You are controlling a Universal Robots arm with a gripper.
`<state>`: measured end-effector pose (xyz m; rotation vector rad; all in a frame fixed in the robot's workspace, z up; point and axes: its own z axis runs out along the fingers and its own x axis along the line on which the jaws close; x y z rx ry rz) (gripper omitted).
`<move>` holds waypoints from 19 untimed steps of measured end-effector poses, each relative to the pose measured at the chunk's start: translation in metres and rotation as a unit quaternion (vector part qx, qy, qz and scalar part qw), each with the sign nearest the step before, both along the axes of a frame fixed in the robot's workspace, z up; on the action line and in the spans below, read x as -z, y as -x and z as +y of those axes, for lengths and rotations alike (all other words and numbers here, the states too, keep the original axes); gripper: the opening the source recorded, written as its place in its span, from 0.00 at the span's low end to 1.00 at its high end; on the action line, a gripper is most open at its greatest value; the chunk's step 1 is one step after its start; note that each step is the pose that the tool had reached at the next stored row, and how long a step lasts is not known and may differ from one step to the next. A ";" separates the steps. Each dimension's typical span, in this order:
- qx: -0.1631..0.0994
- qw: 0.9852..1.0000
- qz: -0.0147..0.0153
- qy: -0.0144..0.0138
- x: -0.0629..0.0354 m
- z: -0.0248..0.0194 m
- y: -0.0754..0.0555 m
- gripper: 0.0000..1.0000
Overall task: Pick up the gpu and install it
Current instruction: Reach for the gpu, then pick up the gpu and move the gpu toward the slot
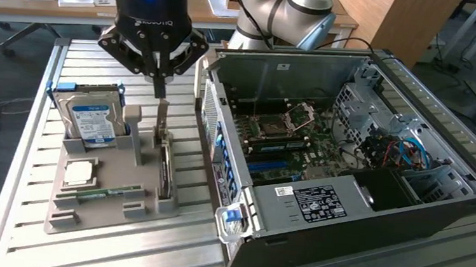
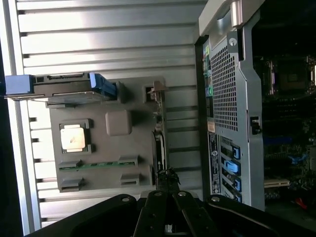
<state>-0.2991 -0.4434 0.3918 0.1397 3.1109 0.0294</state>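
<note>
**Exterior view.** Claw (image 1: pixel 158 90) hangs above the grey parts holder (image 1: pixel 108 216) on the slatted tabletop (image 1: pixel 126 252), its fingers pressed together into one point. The tip stands just over the silver bracket end of the gpu (image 1: pixel 164 166), which sits on edge in the holder's slot nearest the open computer case (image 1: pixel 435 219). Whether tip and card touch cannot be told. Hard drive (image 1: pixel 94 119), processor (image 1: pixel 80 173) and memory stick (image 1: pixel 101 193) occupy the holder's other places.

**Wrist view.** Closed claw (image 2: pixel 167 175) lies in line with the gpu (image 2: pixel 159 143), seen edge-on along the holder (image 2: pixel 133 148) side that faces the case (image 2: pixel 232 98). Hard drive (image 2: pixel 69 91), processor (image 2: pixel 74 137) and memory stick (image 2: pixel 96 165) rest apart from it, over the tabletop (image 2: pixel 108 34).
</note>
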 end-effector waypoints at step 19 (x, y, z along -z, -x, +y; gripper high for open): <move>0.001 1.000 0.000 0.001 0.0000 -0.0044 0.001 0.11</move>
